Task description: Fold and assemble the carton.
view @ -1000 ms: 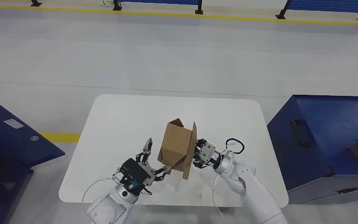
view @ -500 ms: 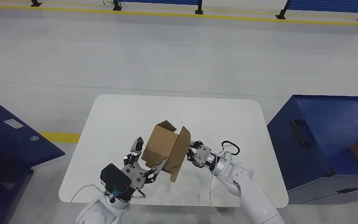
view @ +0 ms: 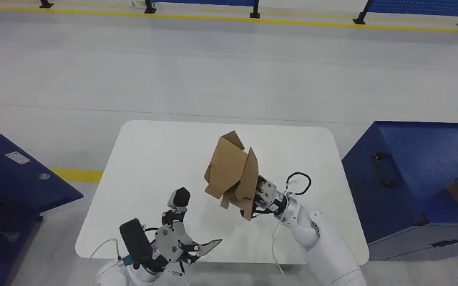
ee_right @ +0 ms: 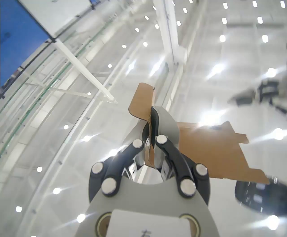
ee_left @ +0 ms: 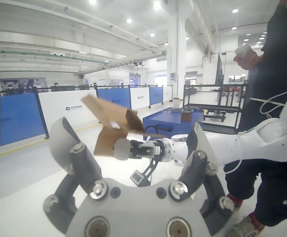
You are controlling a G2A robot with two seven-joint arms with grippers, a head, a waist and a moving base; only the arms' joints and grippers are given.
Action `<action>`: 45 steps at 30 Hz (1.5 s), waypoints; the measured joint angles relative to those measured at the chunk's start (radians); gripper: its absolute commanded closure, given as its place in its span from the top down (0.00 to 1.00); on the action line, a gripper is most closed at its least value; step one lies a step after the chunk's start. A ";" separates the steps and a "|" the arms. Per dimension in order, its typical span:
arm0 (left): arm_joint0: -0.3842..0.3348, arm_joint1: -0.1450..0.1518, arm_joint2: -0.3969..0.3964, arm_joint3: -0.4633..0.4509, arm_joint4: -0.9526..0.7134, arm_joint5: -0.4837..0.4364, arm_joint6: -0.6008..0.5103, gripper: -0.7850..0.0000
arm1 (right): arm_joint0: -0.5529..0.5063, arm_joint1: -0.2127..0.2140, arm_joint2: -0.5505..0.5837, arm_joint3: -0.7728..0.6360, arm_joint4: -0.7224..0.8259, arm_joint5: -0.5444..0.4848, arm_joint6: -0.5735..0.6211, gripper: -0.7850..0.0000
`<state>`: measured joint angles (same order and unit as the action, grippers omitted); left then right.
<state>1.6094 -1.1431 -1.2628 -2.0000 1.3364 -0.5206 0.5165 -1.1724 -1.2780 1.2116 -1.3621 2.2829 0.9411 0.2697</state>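
The white table (view: 157, 164) lies below the carton (view: 227, 168), which hangs in the air above about its middle, half-formed with loose flaps. The right gripper (ee_right: 150, 125) pinches one thin cardboard edge tight. The left gripper (view: 195, 223) is spread wide and empty near the table's front edge, apart from the carton. The carton looks light, stiff in its panels but floppy at its creases. A second hold on the opposite panel, beside a fold, should steady it.

LIGHT: bright and even, you're lit by rows of ceiling lamps (ee_left: 129, 20) overhead | GLARE: right wrist view, lamps flare into starbursts and a hot patch washes the carton (ee_right: 215, 152) edge | TABLE (view: 143, 186): white, evenly lit | EDGES: wrist views bow straight beams
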 measured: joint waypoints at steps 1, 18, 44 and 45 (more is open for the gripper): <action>0.000 0.000 0.000 0.000 0.001 0.024 0.000 1.00 | 0.001 0.002 0.014 -0.014 0.018 0.031 0.013 0.00; 0.028 -0.003 0.002 -0.085 0.116 0.181 -0.061 1.00 | -0.038 0.004 0.062 -0.090 -0.563 -0.251 0.390 0.00; 0.108 -0.006 -0.022 -0.246 0.387 0.474 -0.076 1.00 | -0.020 0.010 0.070 -0.054 -0.918 -0.577 0.533 0.00; 0.117 -0.006 -0.032 -0.270 0.419 0.492 -0.085 1.00 | -0.018 0.010 0.069 -0.046 -0.952 -0.613 0.555 0.00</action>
<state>1.7265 -1.1486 -1.2944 -2.2700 1.7552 -0.0283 0.4317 -1.1904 -1.2680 1.2801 -1.4076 1.3312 0.3281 0.8252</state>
